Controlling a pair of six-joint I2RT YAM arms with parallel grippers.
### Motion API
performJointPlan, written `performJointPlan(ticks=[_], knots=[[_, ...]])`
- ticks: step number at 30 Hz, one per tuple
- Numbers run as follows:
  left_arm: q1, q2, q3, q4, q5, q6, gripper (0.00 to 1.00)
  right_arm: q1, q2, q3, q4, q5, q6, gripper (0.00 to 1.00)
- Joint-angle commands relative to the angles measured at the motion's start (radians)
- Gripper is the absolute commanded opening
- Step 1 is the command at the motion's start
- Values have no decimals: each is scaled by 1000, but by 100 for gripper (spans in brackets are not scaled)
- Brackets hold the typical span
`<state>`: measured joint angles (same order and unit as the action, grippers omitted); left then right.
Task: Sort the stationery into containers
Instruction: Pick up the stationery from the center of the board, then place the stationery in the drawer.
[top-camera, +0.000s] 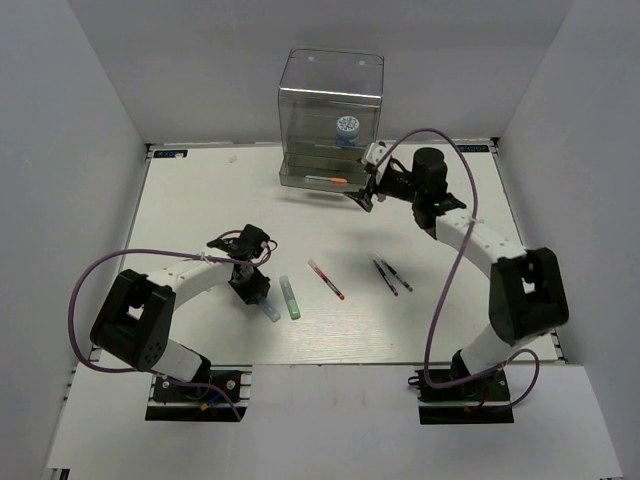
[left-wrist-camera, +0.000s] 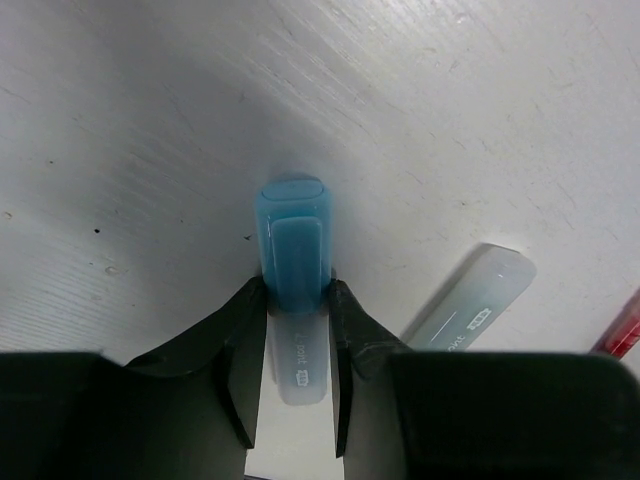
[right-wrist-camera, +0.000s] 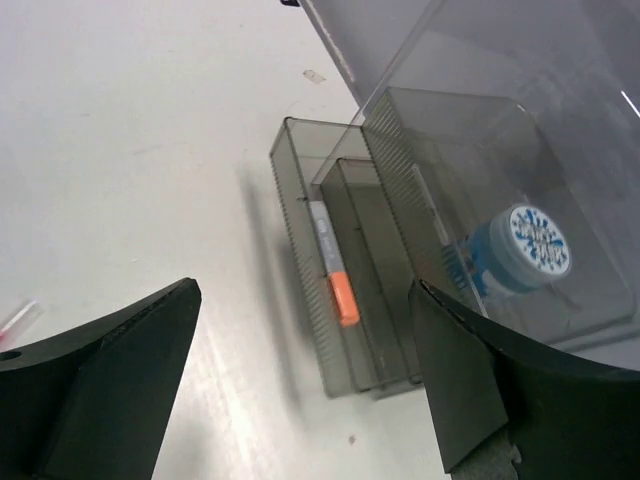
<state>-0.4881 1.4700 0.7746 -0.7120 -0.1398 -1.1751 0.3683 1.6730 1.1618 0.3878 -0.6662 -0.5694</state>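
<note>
My left gripper (top-camera: 260, 297) is low on the table, its jaws pressed on both sides of the short light-blue marker (left-wrist-camera: 293, 215), which lies flat. The green marker (top-camera: 290, 297) lies just to its right and also shows in the left wrist view (left-wrist-camera: 470, 305). The thin red pen (top-camera: 326, 279) and two dark pens (top-camera: 390, 276) lie mid-table. My right gripper (top-camera: 362, 195) is open and empty beside the clear container (top-camera: 330, 100). The orange-tipped marker (right-wrist-camera: 333, 275) lies in the container's lower dark tray. The blue-and-white jar (right-wrist-camera: 520, 250) sits inside a compartment above.
White walls enclose the table on the left, right and back. The container stands at the back centre. The red pen's end (left-wrist-camera: 622, 330) shows at the right edge of the left wrist view.
</note>
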Motion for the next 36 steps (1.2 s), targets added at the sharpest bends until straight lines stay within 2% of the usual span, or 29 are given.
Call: performJointPlan(ticks=[1,5,7,8,9,10,11,12,13,18,22,27,36], knots=[[-9,-25,31,11,5,23,10,-3,-117,-112,7,34,115,90],[-9,-91,147,107,22,100,1,-8,-193,-172,-203,-15,112,90],[0,-91,224,191,46,141,0,-8,-238,-258,-219,-45,109,81],[9,-79,253,215,57,150,0,-9,-248,-308,-219,-52,105,64],[9,-64,284,238,66,150,0,-9,-262,-329,-221,-58,105,54],[9,-21,343,281,80,150,0,-8,-288,-365,-222,-65,112,26],[9,7,376,296,80,150,0,-9,-298,-393,-225,-76,121,25],[9,36,409,312,94,141,0,-9,-306,-405,-228,-78,138,8],[9,70,472,331,104,117,0,-8,-324,-431,-236,-84,146,5],[9,287,630,465,150,-32,0,-9,-392,-470,-234,-70,158,9],[19,403,732,572,119,-173,0,-11,-418,-485,-230,-42,155,12],[19,501,868,563,42,-264,0,-11,-455,-513,-225,-32,169,14],[19,611,939,563,-1,-454,0,-14,-483,-550,-219,-24,192,18]])
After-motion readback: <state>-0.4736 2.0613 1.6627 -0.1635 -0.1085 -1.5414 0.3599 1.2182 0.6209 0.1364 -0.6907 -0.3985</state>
